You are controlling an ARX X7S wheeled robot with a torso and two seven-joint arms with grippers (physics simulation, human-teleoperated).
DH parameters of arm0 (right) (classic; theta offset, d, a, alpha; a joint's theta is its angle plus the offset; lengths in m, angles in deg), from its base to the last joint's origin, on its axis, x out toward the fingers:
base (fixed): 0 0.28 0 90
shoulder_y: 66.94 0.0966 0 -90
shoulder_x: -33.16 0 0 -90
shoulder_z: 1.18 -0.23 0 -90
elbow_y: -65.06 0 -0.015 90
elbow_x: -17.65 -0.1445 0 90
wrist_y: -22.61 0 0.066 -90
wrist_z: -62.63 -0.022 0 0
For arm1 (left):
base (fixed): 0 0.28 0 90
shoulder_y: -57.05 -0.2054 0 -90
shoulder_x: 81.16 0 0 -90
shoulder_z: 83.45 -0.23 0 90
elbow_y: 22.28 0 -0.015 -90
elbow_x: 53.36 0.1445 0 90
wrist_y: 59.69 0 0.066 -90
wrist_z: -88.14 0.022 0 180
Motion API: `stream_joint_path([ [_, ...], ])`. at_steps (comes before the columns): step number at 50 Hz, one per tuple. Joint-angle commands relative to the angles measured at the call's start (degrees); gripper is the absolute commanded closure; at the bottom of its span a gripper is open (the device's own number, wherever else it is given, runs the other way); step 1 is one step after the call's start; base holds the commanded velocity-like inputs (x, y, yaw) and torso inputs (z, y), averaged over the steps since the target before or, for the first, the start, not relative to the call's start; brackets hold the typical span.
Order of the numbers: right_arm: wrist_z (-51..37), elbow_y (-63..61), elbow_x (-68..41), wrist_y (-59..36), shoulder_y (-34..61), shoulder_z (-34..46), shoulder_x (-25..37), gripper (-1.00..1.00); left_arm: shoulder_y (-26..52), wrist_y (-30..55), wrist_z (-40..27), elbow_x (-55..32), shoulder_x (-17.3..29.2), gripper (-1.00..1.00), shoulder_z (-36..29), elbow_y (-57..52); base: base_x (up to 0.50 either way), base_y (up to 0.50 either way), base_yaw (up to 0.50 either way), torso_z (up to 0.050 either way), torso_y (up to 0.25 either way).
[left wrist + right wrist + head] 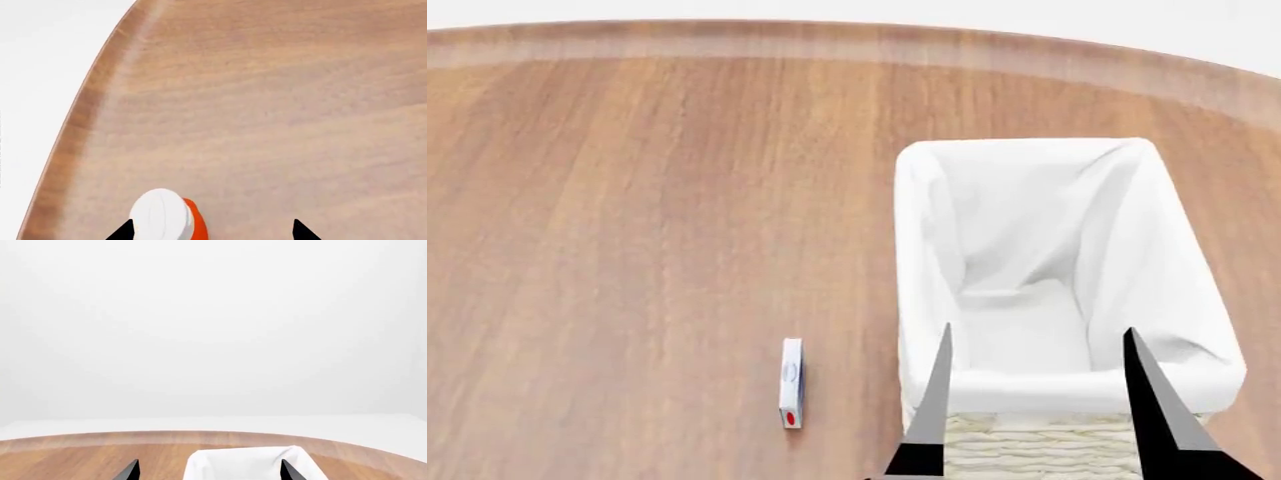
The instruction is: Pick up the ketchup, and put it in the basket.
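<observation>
Ketchup [170,216]: bottom centre of left wrist view, by one fingertip; you can't see it in head view.
L gripper [213,231]: spread, unclosed.
R gripper [1034,400]: spread, empty, over basket [924,250].
Risk: closing off-centre, you tip the bottle.

Light was bright, even and diffuse, from no clear source. The table [627,200] showed soft grain, almost shadowless, with a pale sheen along its far edge. The basket [1068,250] liner looked nearly overexposed.
</observation>
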Motion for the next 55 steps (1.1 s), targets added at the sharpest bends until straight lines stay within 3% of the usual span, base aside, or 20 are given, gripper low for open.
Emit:
stream_joint_path([
  [1,-0.15,0.14,0.02,0.32,0.1,0.32,0.19,-1.0,-1.71,-3.5,2.87,3.01,-0.04,-1.0,-1.46,1.94,0.0,0.0,0.0,0.0,0.0],
  [24,-0.69,0.18,-0.16,0.49,0.47,0.93,0.6,-1.0,-2.75,-5.17,3.65,2.25,0.39,-1.0,-0.02,1.2,0.0,0.0,0.0,0.0,0.0],
  [55,-1.22,0.52,-0.37,1.14,0.64,1.47,1.14,-1.0,-5.48,-12.17,7.83,8.8,-0.03,-1.0,-3.19,7.03,0.0,0.0,0.0,0.0,0.0],
])
